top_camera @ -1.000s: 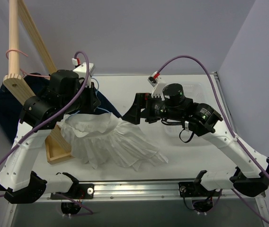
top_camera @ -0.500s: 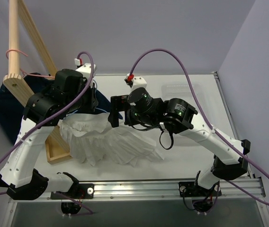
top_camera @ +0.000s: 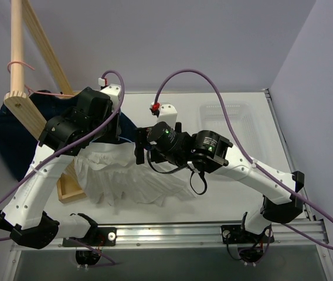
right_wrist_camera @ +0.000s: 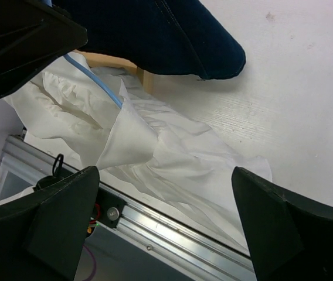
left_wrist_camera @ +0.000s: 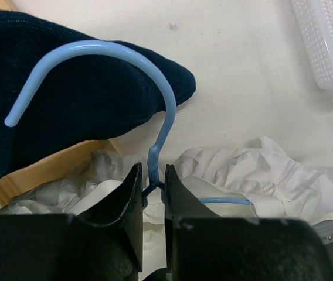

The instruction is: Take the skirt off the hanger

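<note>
The bench (top_camera: 225,205) spreads beneath the skirt (top_camera: 125,175), which hangs over it from the hanger, crumpled and white. A dark navy garment (top_camera: 5,140) lies just behind the skirt. The hanger (left_wrist_camera: 154,159) has its wire buried in the skirt's folds, with its hook rising clear of the skirt. The left fingers (left_wrist_camera: 122,199) pinch the hanger's neck just above the skirt. The right fingers (right_wrist_camera: 67,205) are spread wide over the skirt, gripping nothing.
</note>
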Robot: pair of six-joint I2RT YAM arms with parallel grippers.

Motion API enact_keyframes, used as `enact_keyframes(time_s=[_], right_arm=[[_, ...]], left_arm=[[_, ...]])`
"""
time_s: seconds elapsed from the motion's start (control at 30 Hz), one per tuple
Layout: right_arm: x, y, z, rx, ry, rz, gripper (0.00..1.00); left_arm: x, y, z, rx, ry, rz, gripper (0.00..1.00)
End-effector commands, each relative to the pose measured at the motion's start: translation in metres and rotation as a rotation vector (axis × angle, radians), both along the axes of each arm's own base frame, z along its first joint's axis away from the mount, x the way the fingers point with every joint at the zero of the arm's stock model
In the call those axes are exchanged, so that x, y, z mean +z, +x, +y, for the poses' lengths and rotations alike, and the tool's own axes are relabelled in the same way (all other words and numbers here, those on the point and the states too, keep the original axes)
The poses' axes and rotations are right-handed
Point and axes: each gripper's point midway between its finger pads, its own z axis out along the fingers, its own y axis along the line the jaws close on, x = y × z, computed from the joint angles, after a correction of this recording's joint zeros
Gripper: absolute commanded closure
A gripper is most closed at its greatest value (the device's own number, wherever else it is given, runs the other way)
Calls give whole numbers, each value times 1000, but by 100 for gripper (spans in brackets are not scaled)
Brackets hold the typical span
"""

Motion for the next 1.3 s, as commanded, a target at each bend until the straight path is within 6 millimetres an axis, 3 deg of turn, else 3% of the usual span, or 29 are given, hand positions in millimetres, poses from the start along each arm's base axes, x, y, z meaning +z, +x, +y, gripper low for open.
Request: enact_keyframes(time_s=[0.0, 0.23, 0.73, 0.9, 1.07, 1.27], right_arm=[[-6, 9, 4, -39, -30, -29, 12], [-13, 15, 18, -55, -32, -28, 18], [-13, 23, 29, -89, -18, -51, 19], [-29, 26, 31, -98, -77, -40, 21], [-35, 27, 28, -107, -113, -34, 37], [-36, 24, 18, -115, -139, -30, 48]], left_arm=[[16, 3, 7, 24, -9, -82, 98], [10, 5, 6, 40, -13, -65, 98], [-4, 7, 2, 55, -8, -24, 98], [-5, 7, -2, 56, -13, -16, 98], [-6, 8, -3, 61, -8, -12, 98], [-9, 10, -4, 68, -3, -8, 98]])
